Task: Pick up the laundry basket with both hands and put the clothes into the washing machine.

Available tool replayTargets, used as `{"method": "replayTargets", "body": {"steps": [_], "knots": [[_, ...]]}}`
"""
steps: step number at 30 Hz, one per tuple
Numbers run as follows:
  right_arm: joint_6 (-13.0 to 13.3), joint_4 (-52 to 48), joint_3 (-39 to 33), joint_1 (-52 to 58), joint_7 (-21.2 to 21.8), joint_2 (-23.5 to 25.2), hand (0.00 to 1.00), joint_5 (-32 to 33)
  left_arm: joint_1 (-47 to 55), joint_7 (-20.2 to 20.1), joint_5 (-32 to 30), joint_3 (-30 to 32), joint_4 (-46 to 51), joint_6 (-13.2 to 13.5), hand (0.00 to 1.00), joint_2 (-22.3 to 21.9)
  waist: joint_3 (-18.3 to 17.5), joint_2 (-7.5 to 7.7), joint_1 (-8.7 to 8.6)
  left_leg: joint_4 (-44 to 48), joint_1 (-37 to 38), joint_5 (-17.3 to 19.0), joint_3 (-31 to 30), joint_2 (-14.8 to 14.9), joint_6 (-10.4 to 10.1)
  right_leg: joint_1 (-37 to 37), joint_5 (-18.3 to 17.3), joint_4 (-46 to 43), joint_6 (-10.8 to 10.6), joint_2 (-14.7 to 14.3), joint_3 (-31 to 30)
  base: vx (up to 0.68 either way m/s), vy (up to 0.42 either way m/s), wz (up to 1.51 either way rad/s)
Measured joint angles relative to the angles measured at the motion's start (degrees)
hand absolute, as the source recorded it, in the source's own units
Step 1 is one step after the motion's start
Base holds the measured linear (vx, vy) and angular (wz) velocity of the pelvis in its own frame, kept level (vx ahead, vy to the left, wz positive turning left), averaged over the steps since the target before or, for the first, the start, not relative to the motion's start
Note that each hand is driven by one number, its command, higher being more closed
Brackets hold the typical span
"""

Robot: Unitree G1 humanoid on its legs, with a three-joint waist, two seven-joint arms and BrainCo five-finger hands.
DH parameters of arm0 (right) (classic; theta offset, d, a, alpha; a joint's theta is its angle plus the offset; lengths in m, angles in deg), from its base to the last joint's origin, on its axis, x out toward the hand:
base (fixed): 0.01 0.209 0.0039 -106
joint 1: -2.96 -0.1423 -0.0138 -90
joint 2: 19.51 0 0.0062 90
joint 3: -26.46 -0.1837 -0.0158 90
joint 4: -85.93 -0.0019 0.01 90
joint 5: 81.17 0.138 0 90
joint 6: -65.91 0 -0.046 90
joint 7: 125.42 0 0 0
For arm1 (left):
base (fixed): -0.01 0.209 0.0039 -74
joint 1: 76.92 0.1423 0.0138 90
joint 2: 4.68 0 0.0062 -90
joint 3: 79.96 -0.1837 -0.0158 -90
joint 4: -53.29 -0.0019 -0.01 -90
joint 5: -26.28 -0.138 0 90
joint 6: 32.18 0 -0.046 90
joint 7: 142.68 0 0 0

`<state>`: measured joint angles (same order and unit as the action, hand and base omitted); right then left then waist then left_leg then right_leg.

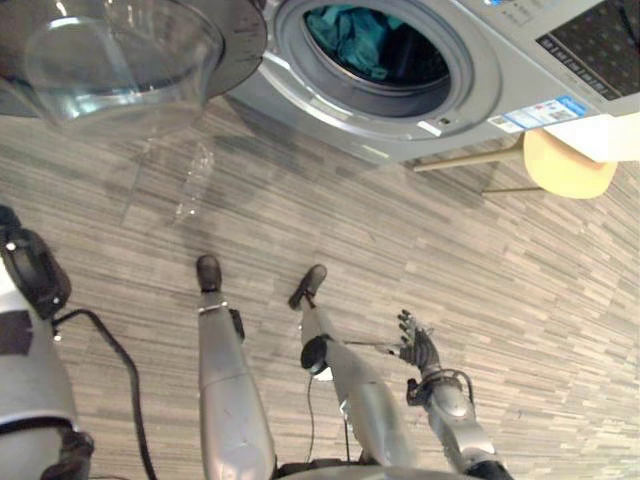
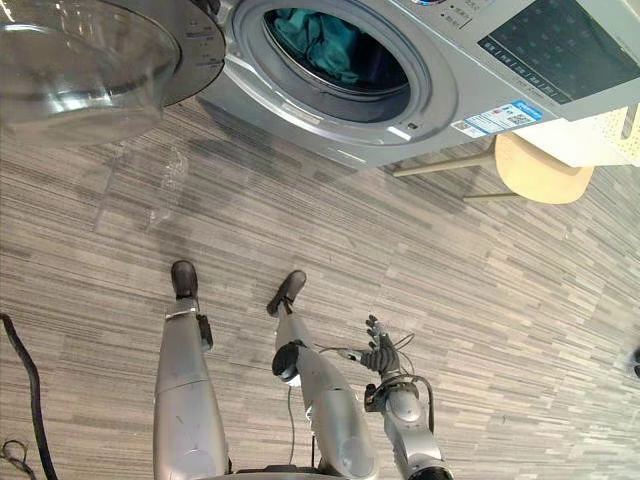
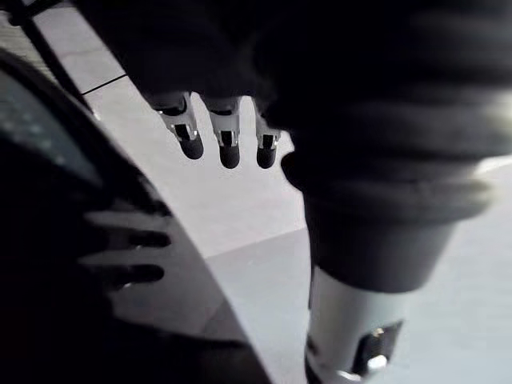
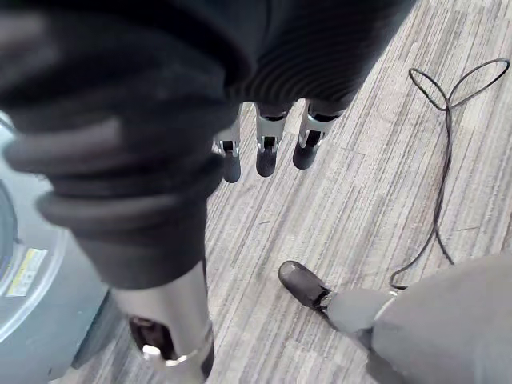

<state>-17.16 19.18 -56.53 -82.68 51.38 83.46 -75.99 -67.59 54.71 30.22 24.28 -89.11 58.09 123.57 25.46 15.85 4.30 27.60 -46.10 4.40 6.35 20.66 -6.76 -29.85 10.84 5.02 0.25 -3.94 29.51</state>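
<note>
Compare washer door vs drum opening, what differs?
The door is a clear glass bowl in a dark ring, swung open to the left; the drum opening is a grey-rimmed hole in the washing machine. The door's bowl is empty; the drum holds teal clothes. Both are round.

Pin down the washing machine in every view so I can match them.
Left eye view: washing machine along the top edge.
Right eye view: washing machine along the top.
Right wrist view: washing machine, grey stickered front, bordering the striped floor.
Left wrist view: cannot tell; a dark curved surface.
Shared landmark: the striped floor.
</note>
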Motion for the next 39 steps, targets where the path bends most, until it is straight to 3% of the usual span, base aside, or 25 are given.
{"method": "replayTargets", "body": {"steps": [3,6,8,12,15,17,21,24,26,27,29,33,34,39], "knots": [[-0.07,-2.32,-0.18,0.85,0.93,0.35,0.0,1.16,0.9,-3.89,-0.2,7.1,-0.04,-1.05,0.0,0.3,0.0,0.0,0.58,1.51,-0.45,0.92,2.1,2.79,0.26,-0.7,-1.45,-0.97,-1.9,-0.94,-0.52,0.07,0.029,-0.24],[-0.92,-2.16,-0.45,1.51,1.35,0.26,0.0,1.36,2.39,-6.44,-0.23,11.5,0.23,-1.46,0.0,0.3,0.0,0.0,0.6,1.83,-0.48,0.75,4.25,4.44,0.06,-0.74,-1.35,-1.05,-1.74,-1.21,-0.22,0.11,0.034,-0.02],[-1.24,-2.12,-0.42,2.38,2.42,0.37,0.0,1.52,9.23,-8.91,-0.6,16.38,1.64,-1.1,0.0,-0.37,0.0,0.0,0.64,2.46,-0.6,0.94,4.88,4.5,0.29,-0.74,-1.32,-1.05,-1.69,-1.02,-0.37,0.14,0.103,-0.02],[-2.21,-2.0,-0.4,2.68,3.57,0.26,0.0,1.44,13.93,-12.06,0.65,17.51,4.27,-1.23,0.0,-2.78,-0.01,0.01,1.59,2.51,0.03,0.92,5.16,4.42,0.29,-0.44,-1.47,-1.36,-1.46,-0.87,-0.13,0.1,0.073,0.02],[-2.83,-1.53,-0.37,2.68,4.83,-0.07,0.0,0.78,17.83,-12.39,2.52,17.4,5.15,-1.72,0.0,-4.81,-0.15,0.03,2.63,1.76,3.04,0.91,6.57,4.11,0.29,1.07,-1.91,-1.96,-0.8,-0.28,-0.86,0.11,0.094,-0.02],[-3.12,0.34,-0.38,2.68,5.57,-0.51,0.0,-0.26,23.35,-12.38,4.67,15.96,5.47,-1.9,0.0,-6.21,-1.36,-0.14,2.41,0.31,5.75,0.86,7.86,3.01,0.35,2.48,-2.02,-2.02,-0.42,0.66,-1.45,0.07,0.085,0.06],[-3.63,6.1,-0.23,2.62,6.97,-3.27,0.0,-3.4,37.44,-12.44,12.88,3.83,5.88,-2.46,0.0,-11.76,-6.0,-2.98,1.07,-3.72,12.22,0.1,8.99,-1.77,1.45,6.0,-2.89,-3.94,0.71,4.78,-1.61,0.09,0.18,0.31],[-3.35,10.36,0.16,2.43,7.35,-5.59,0.0,-5.73,48.25,-12.49,17.71,-7.38,10.08,-1.6,0.0,-18.48,-9.87,-5.23,-0.45,-7.64,17.05,-0.47,10.95,-6.08,2.36,7.08,-3.74,-6.72,-0.41,9.23,-2.97,0.04,0.256,0.16],[-3.34,12.51,0.21,2.12,7.69,-6.47,0.0,-6.34,51.31,-12.55,18.53,-12.35,12.57,-0.89,0.0,-22.08,-10.58,-6.26,-1.26,-9.24,19.29,-0.62,11.64,-8.12,2.76,8.03,-3.75,-7.35,-0.81,11.14,-3.61,0.01,0.191,0.07],[-3.37,13.95,0.21,1.73,8.39,-6.81,0.0,-7.09,54.43,-12.76,19.31,-16.77,14.8,-0.78,0.0,-23.83,-11.29,-7.06,-2.68,-10.17,20.6,-0.59,11.98,-9.45,2.89,8.76,-3.54,-7.4,-1.22,12.35,-3.85,-0.01,0.242,0.04],[-3.35,15.88,0.13,1.8,8.93,-7.45,0.0,-8.22,60.49,-16.94,21.84,-27.16,21.47,-0.3,0.0,-25.58,-12.43,-8.45,-4.11,-11.53,22.91,-0.22,13.48,-11.3,3.5,9.88,-2.96,-7.1,-2.14,14.11,-4.81,0.0,0.224,-0.06],[-3.43,18.68,-0.11,1.68,9.85,-8.84,0.0,-10.42,64.0,-24.99,24.39,-39.57,29.23,0.42,0.0,-30.31,-15.26,-11.62,-5.42,-11.61,24.08,0.46,14.41,-12.69,4.67,10.52,-2.59,-6.87,-3.18,15.13,-5.95,0.02,0.099,-0.06],[-3.4,18.85,-0.08,1.71,9.99,-9.0,0.0,-10.59,64.74,-26.48,25.01,-41.47,30.39,0.52,0.0,-32.08,-16.01,-12.78,-6.43,-11.69,24.61,0.68,14.65,-12.88,4.93,10.96,-2.62,-6.81,-3.3,15.22,-6.11,0.04,0.059,-0.11],[-3.22,23.01,0.96,1.66,11.95,-9.74,0.0,-12.66,64.89,-29.98,26.89,-46.9,32.12,0.62,0.0,-37.26,-18.62,-16.31,-7.78,-13.71,27.8,0.82,14.93,-13.0,5.2,13.81,-2.8,-4.76,-3.93,14.82,-6.22,0.06,0.026,-0.06]]}}
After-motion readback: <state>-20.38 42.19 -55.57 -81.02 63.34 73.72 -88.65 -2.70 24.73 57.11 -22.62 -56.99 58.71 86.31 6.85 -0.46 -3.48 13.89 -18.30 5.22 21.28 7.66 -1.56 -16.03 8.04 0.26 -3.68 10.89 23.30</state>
